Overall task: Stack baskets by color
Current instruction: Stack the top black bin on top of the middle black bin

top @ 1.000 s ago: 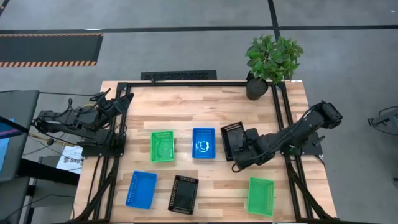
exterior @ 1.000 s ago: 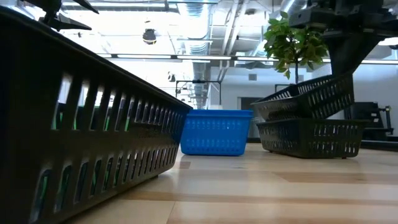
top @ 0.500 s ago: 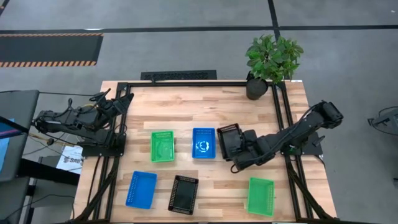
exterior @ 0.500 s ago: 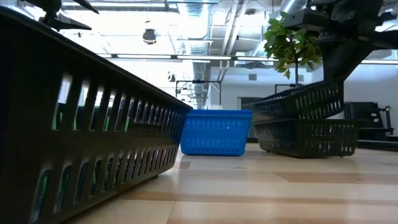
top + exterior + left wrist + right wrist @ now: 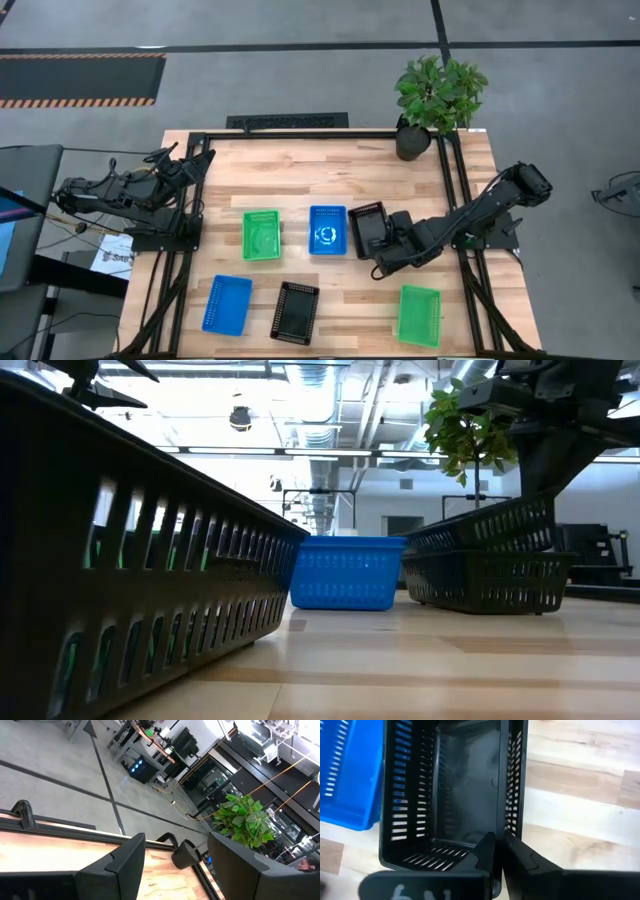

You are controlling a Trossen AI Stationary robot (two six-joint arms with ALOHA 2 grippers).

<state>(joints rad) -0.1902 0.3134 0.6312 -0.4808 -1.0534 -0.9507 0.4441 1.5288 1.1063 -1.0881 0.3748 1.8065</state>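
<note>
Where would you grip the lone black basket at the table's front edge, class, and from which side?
Grip the black basket by the top rim of one of its thin mesh walls, coming straight down from above. It sits upright with its open mouth facing up and apart from the blue basket beside it, so one finger could likely slip inside the wall and one outside.

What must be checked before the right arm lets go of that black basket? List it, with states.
1. Colours match: top basket and lower basket are both black. Ok.
2. Top basket seated level: it sits tilted in the lower one. Not ok.
3. Right claw grips the top basket's wall. Ok.
4. Gap to the blue basket beside the stack. Cannot tell.
5. Left claw open at the table's left edge, away from the stack. Ok.
</note>
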